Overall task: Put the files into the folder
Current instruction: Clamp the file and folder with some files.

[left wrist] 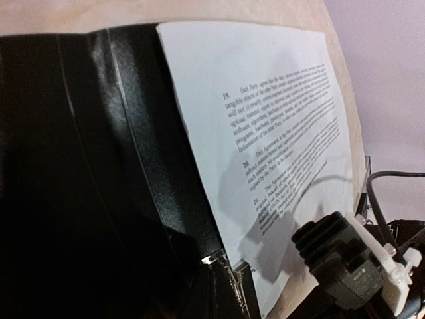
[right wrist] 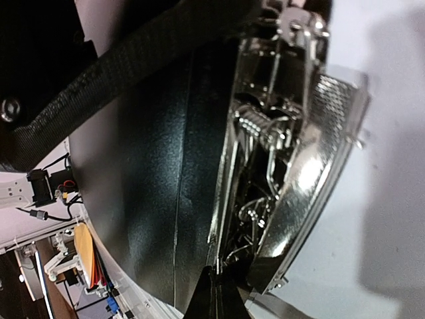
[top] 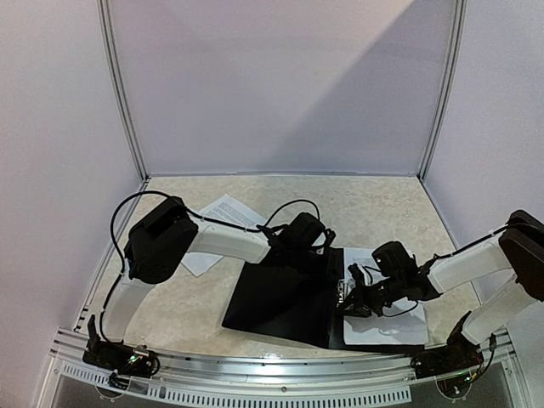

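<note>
– Folder (top: pixel 272 297) first, please: where does it lie?

– It lies open and flat on the tabletop (top: pixel 365 200), in front of the two bases. Its metal clip (top: pixel 340 293) is between the black cover on the left and a white printed sheet (top: pixel 387 327) on the right. In the top view this sheet seems to lie on the right half of the folder, just beside the clip.

– Are these all the files?

– No. More printed sheets (top: pixel 228 210) lie on the tabletop at the back left, partly hidden under the left forearm.

– How does the left arm stand?

– It rises from its base at the near left and bends at a high elbow. The forearm runs to the right, so the left gripper (top: pixel 327 255) is over the far edge of the black cover. Its jaws are closed. I cannot see that it holds anything.

– And the right arm?

– It goes up near the right wall and folds back. The forearm reaches left and downward, and this brings the right gripper (top: pixel 353 299) to the clip. In the right wrist view the clip fills the picture and the dark fingertips (right wrist: pixel 216 299) meet at its lower end. The jaws are closed. I cannot tell if they pinch a part of the clip.
</note>
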Robot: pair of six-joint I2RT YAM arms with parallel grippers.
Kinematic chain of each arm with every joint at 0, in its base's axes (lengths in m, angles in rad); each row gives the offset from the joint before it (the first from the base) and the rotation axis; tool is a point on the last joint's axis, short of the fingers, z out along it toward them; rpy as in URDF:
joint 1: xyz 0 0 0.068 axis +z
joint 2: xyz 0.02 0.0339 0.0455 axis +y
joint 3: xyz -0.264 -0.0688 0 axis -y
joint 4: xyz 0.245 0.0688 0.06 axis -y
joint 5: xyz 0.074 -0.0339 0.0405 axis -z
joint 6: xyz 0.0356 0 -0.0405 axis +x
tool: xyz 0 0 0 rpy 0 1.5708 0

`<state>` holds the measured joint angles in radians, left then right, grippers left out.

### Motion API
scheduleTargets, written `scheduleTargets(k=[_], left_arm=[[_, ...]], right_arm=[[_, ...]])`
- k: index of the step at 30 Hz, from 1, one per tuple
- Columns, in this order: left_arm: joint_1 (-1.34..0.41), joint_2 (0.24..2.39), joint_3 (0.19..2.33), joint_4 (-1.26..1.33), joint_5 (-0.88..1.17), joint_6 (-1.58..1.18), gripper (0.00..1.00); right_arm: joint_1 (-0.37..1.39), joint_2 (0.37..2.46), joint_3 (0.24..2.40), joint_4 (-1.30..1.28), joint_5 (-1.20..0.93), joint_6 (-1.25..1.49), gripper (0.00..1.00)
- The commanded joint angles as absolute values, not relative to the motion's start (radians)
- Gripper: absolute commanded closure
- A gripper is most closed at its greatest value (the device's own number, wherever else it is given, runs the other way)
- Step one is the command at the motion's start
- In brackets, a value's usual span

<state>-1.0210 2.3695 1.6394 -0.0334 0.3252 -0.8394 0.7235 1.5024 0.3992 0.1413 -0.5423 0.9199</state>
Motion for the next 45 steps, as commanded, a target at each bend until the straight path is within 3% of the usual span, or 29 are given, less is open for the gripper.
scheduleTargets(k=[1, 14, 36, 42, 45], left_arm=[[-1.003, 2.437, 1.593, -0.173, 0.244, -0.815, 1.0], [-1.004, 2.435, 1.588, -0.161, 0.251, -0.818, 1.0], [-0.996, 2.394, 1.576, -0.136, 0.258, -0.821, 1.0], [-0.987, 2.283, 1.615, -0.124, 0.217, -0.77, 0.71], [-0.983, 2.238, 1.7, -0.227, 0.139, -0.676, 0.62]], right_arm=[[0.735, 1.606, 0.337, 0.056, -0.557, 0.926, 1.0], [0.736, 1.567, 0.312, 0.154, -0.587, 0.966, 1.0], [0.735, 1.424, 0.391, 0.017, -0.584, 0.942, 0.75], [0.736, 1.289, 0.451, -0.177, -0.539, 0.918, 0.68], [0.733, 1.224, 0.503, -0.283, -0.494, 0.88, 0.66]])
